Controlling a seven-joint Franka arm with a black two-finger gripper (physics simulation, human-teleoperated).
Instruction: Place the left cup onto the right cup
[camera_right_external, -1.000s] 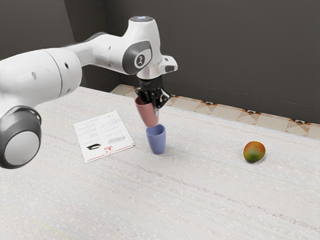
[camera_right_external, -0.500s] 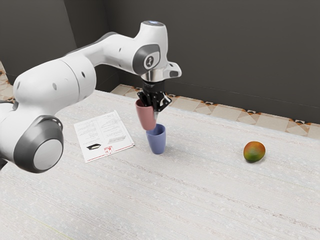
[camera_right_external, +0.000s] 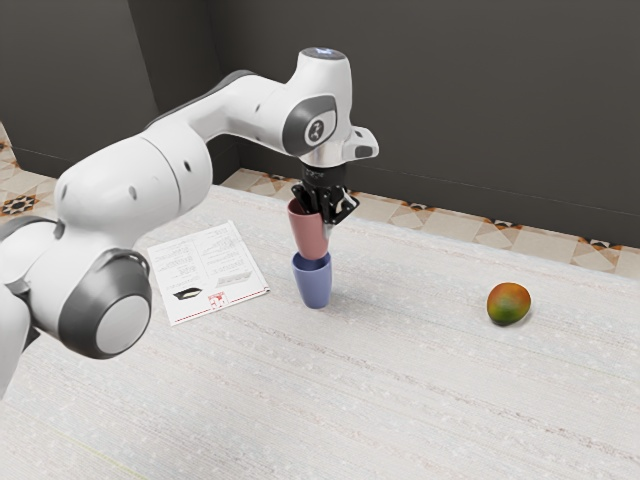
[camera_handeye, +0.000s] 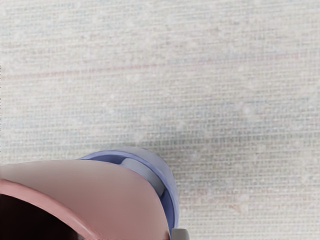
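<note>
A pink cup hangs upright from my gripper, which is shut on its rim. Its base sits in or just at the mouth of the blue cup, which stands on the pale table. In the wrist view the pink cup lies close under my hand, and the blue cup's rim curves around its lower end.
A printed sheet of paper lies on the table toward the exterior view's left of the cups. A red-green mango rests toward the exterior view's right. The table's far edge meets a patterned floor and dark wall.
My arm has swung toward the exterior view's right, carrying the pink cup from beside the blue cup's rim to directly over it. The pink cup has straightened from tilted to upright.
</note>
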